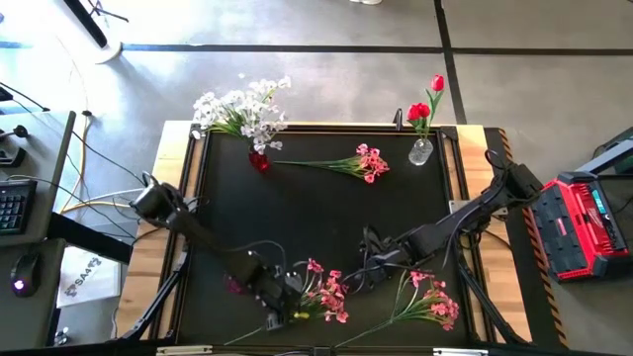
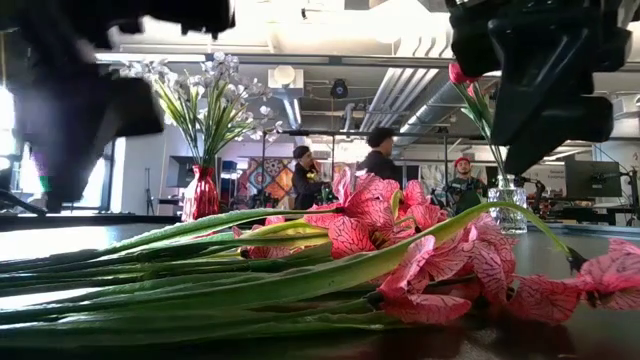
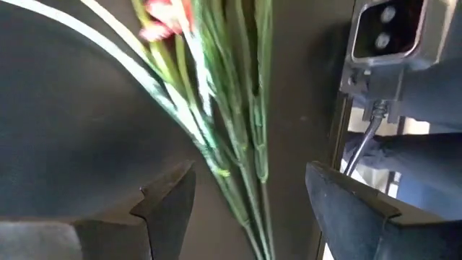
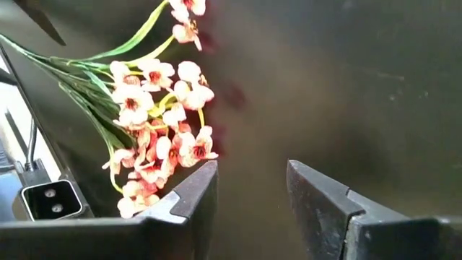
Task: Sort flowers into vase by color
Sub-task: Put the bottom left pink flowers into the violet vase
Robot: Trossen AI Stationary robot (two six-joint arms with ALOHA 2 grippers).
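The fingers (image 3: 170, 198) of the left gripper (image 3: 249, 195) stand spread apart, and in the left wrist view we see the green stems of a pink spray (image 1: 324, 289) running between them without either finger pressing on the stems. From above, we find this left gripper (image 1: 280, 309) at the near edge of the black surface (image 1: 297, 213), just beside the stem end of that spray, whose blossoms point toward the right arm. The right gripper (image 1: 362, 280) hovers near the same bunch from the other side; in the right wrist view its fingers (image 4: 193, 193) are parted with only dark mat between them, and the pink blossoms lie just beside one finger, apart from it as far as we can tell. A second pink spray (image 1: 427, 302) lies near the front right of the surface, and a third pink spray (image 1: 358, 163) lies toward the far side, between the two vases. The white blossoms (image 1: 240, 109) stand in a red vase (image 1: 258, 159) at the far left corner, and the red tulip-like blooms (image 1: 427, 104) stand in a clear glass vase (image 1: 421, 151) at the far right. In the low view we see people (image 2: 378, 155) standing in the room behind the surface.
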